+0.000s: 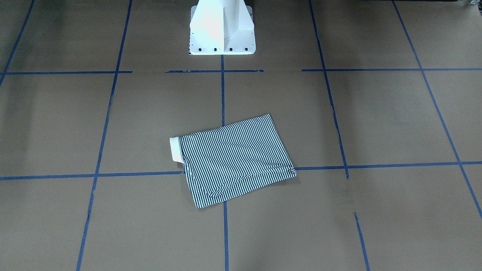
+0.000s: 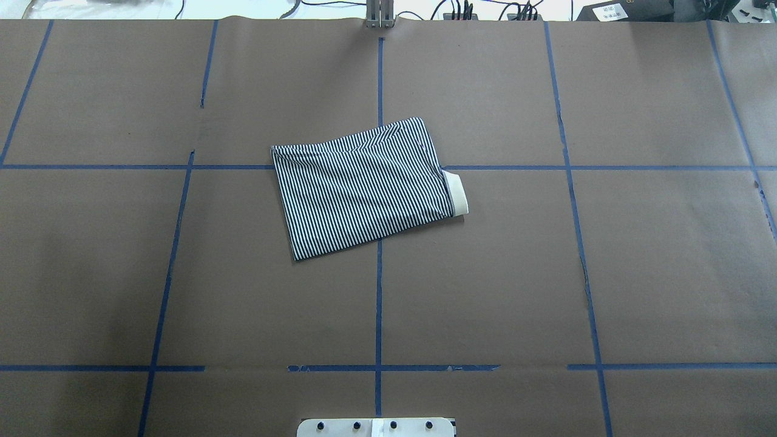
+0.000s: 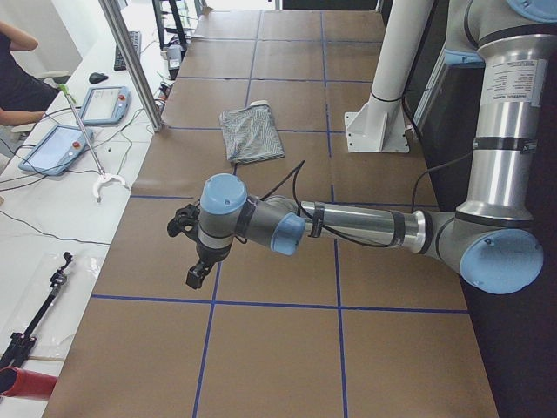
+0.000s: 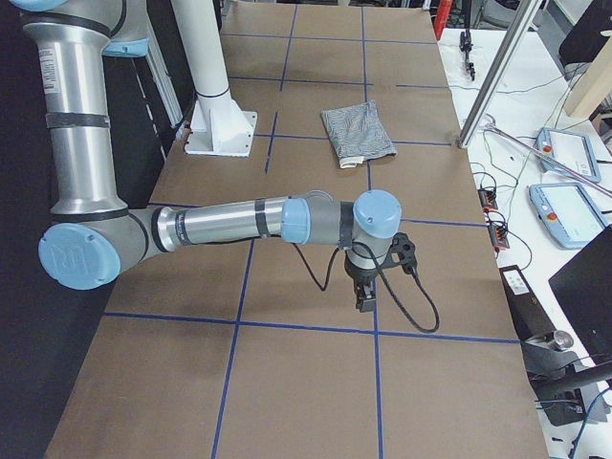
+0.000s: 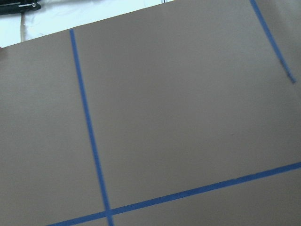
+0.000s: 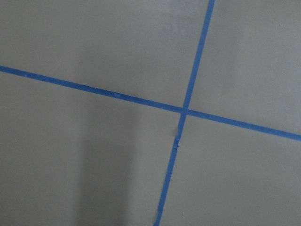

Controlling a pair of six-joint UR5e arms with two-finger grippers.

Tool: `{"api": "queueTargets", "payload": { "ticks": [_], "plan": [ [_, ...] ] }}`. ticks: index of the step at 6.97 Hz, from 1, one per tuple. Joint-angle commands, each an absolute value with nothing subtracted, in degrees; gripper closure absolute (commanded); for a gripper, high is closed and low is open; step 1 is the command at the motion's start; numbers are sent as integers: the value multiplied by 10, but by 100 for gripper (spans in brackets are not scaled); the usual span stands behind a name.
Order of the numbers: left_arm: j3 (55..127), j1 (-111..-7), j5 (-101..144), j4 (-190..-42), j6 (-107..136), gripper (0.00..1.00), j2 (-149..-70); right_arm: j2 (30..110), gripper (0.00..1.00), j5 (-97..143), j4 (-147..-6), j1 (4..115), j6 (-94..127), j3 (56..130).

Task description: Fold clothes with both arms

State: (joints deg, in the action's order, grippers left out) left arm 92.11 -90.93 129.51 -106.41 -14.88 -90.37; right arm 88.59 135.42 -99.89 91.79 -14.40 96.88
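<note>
The clothes are one striped polo shirt (image 1: pixel 233 162), folded into a compact rectangle and lying flat near the table's middle (image 2: pixel 364 188). Its cream collar (image 2: pixel 458 193) sticks out on one side. Neither arm touches it. The left arm (image 3: pixel 357 226) reaches low over the brown table far from the shirt (image 3: pixel 251 135), its gripper (image 3: pixel 196 277) pointing down; I cannot tell whether it is open or shut. At the opposite end the right arm (image 4: pixel 229 225) holds its gripper (image 4: pixel 364 301) down over bare table, away from the shirt (image 4: pixel 357 132); its state cannot be told either. Both wrist views show brown paper and blue tape, the left one also a strip of white desk with a black object.
The white pedestal base (image 1: pixel 222 30) stands at the robot's side of the table. Blue tape lines (image 2: pixel 379 303) divide the brown surface into squares. Beyond the far edge are a metal post (image 3: pixel 130 61), control tablets (image 3: pixel 57 148), cables and a seated person (image 3: pixel 13 70).
</note>
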Motion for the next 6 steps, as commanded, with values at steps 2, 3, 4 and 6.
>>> {"api": "queueTargets", "payload": {
  "ticks": [2,3,4,6],
  "plan": [
    [863,-916,1296,-1146,-146,0,-881,920,0,1351,-986,927,-149,968],
    [868,-916,1294,-1139,-139,0,-881,918,0,1353,-987,927,-144,967],
    [889,-915,1295,-1080,-117,0,-879,919,0,1353,-987,927,-134,966],
    [980,-907,1302,-924,-43,0,-880,920,0,1354,-987,927,-127,965]
  ]
}}
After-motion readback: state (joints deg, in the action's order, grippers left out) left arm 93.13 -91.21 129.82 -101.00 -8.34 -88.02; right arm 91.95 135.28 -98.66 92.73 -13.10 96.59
